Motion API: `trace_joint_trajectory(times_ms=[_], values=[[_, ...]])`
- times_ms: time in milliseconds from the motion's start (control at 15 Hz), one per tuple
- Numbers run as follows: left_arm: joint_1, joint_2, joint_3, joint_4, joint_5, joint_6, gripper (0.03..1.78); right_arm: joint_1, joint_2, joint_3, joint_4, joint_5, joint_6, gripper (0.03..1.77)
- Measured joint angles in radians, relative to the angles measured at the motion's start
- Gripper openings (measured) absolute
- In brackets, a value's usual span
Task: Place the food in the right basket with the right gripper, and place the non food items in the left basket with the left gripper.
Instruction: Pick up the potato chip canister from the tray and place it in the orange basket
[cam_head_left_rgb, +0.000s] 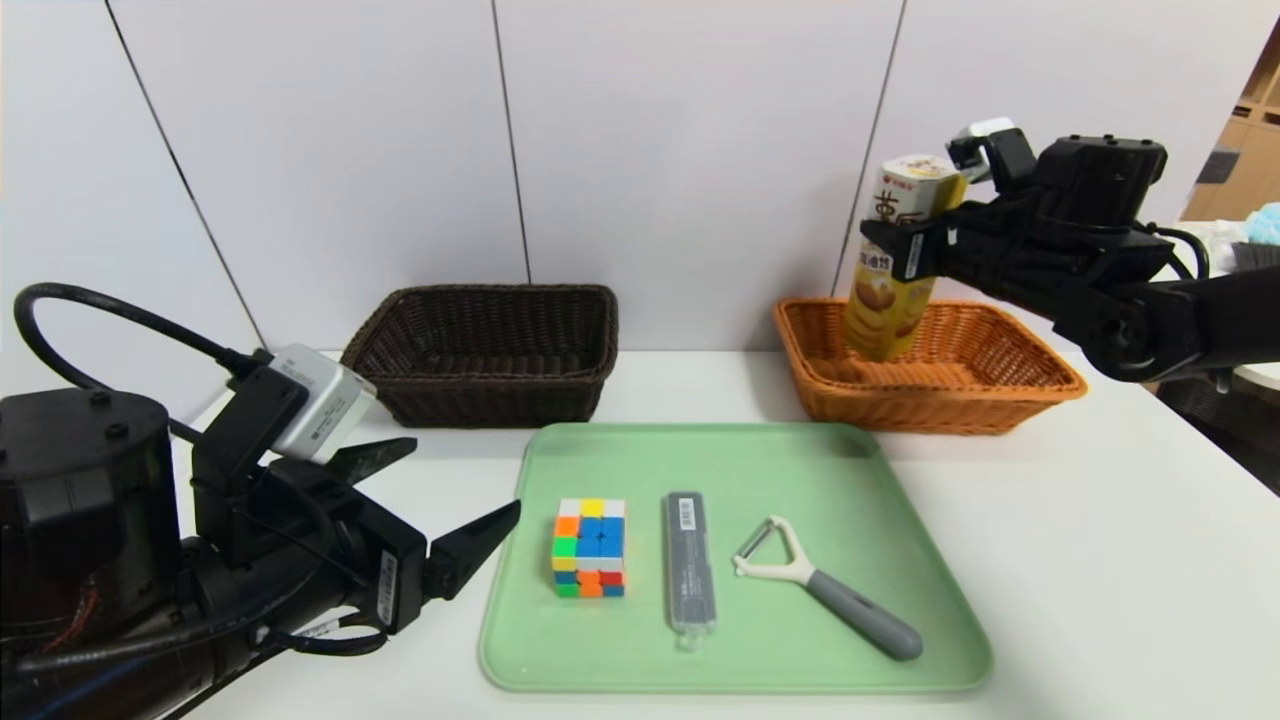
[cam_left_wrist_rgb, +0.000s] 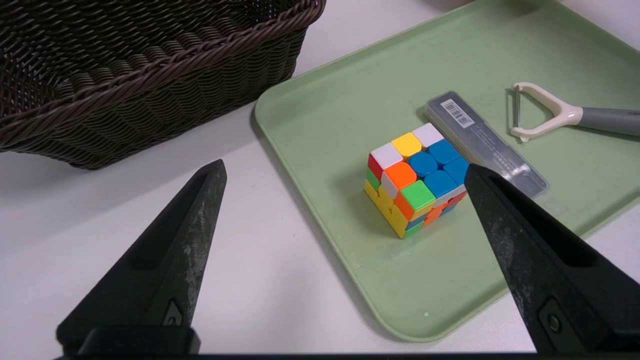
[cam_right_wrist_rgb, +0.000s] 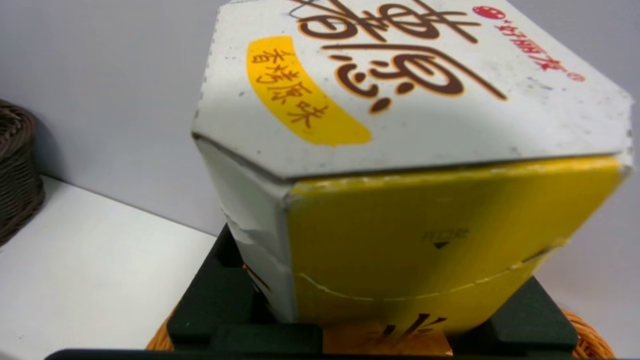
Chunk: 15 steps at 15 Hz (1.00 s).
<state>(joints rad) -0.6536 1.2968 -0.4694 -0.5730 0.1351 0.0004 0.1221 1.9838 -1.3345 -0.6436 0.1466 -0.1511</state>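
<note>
My right gripper (cam_head_left_rgb: 900, 255) is shut on a tall yellow and white snack box (cam_head_left_rgb: 882, 310), holding it nearly upright over the left part of the orange basket (cam_head_left_rgb: 1000, 385). In the right wrist view the box (cam_right_wrist_rgb: 410, 150) fills the frame between the black fingers (cam_right_wrist_rgb: 215, 295). My left gripper (cam_head_left_rgb: 462, 478) hangs open beside the tray's left edge, and the colourful cube (cam_left_wrist_rgb: 417, 180) lies just ahead of its right fingertip. The cube (cam_head_left_rgb: 589, 548), a grey slim case (cam_head_left_rgb: 688, 575) and a peeler (cam_head_left_rgb: 830, 590) lie on the green tray (cam_head_left_rgb: 700, 450).
A dark brown wicker basket (cam_head_left_rgb: 480, 350) stands behind the tray's left corner, close to my left gripper (cam_left_wrist_rgb: 345, 167). White table surrounds the tray, and a wall runs right behind both baskets.
</note>
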Motion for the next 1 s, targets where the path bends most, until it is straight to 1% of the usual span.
trace_joint_trajectory(times_ms=[267, 933, 1000], values=[[0.0, -0.003, 0.001, 0.0, 0.0, 0.013, 1.69, 0.007, 0.035, 0.0, -0.019, -0.012, -0.002, 0.89], [0.0, 0.002, -0.015, 0.0, 0.0, 0.027, 1.69, 0.008, 0.082, 0.0, -0.024, -0.014, -0.008, 0.89], [0.0, 0.002, -0.015, 0.0, 0.0, 0.027, 1.69, 0.008, 0.083, -0.001, -0.031, -0.013, -0.006, 0.98]])
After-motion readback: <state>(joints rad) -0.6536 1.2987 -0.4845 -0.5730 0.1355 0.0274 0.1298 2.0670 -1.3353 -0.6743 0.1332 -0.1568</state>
